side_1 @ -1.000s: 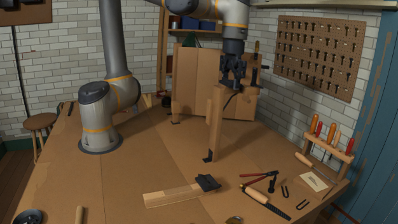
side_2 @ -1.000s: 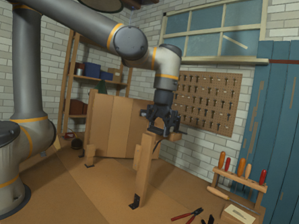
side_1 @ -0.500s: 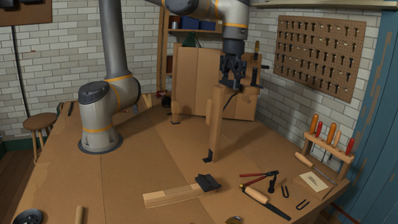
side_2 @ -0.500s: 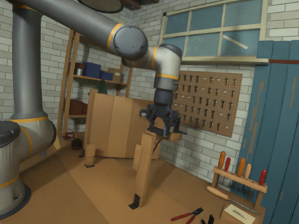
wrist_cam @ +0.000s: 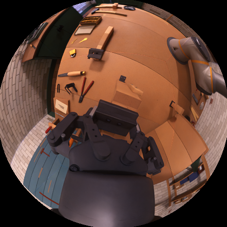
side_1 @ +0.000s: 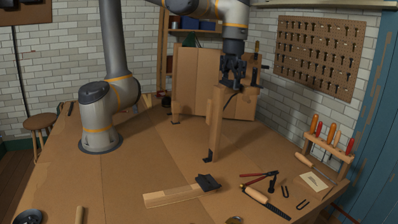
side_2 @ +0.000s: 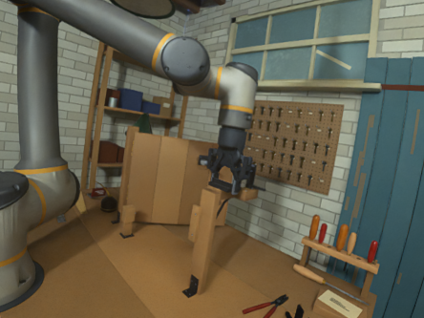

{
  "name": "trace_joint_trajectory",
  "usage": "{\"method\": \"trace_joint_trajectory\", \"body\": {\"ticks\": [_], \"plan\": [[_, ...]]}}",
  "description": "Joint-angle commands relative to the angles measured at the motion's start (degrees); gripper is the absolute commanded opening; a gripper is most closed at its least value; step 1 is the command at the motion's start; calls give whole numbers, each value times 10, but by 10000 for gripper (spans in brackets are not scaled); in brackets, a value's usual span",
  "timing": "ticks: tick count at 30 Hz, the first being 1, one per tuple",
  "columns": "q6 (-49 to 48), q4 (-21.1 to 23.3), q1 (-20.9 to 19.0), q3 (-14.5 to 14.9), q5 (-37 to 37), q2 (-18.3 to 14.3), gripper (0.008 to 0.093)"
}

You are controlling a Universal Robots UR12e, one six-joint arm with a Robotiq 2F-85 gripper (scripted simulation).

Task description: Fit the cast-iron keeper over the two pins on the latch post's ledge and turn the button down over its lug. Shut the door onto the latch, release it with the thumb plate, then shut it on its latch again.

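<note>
The ledge and its two pins are hidden under the cast-iron keeper (wrist_cam: 116,117), a dark flat block that sits at the top of the latch post (side_1: 217,122). The post stands upright mid-bench on a black foot bracket. The wooden door (side_1: 203,83) stands behind it, swung open toward the back wall, with a black latch handle (side_1: 255,76) on its free edge. My gripper (side_1: 231,83) hangs straight down over the post top (side_2: 229,184) and is clamped on the keeper (side_1: 229,84).
The arm's base (side_1: 100,122) stands on the left of the bench. A wooden block with a black plate (side_1: 181,190) lies near the front. Pliers (side_1: 259,176), a file (side_1: 264,202) and a chisel rack (side_1: 329,146) sit at the right. A pegboard (side_1: 319,52) hangs on the wall.
</note>
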State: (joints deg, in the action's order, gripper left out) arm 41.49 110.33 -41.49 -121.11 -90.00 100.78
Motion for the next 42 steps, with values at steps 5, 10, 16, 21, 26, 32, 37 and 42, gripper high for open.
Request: {"method": "trace_joint_trajectory", "body": {"ticks": [5,10,16,21,26,32,37,42], "plan": [[0,0,0,1,0,0,515],[0,0,0,1,0,0,615],[0,0,0,1,0,0,735],[0,0,0,1,0,0,835],[0,0,0,1,0,0,930],[0,0,0,1,0,0,930],[0,0,0,1,0,0,930],[0,-5,0,5,0,2,930]]}}
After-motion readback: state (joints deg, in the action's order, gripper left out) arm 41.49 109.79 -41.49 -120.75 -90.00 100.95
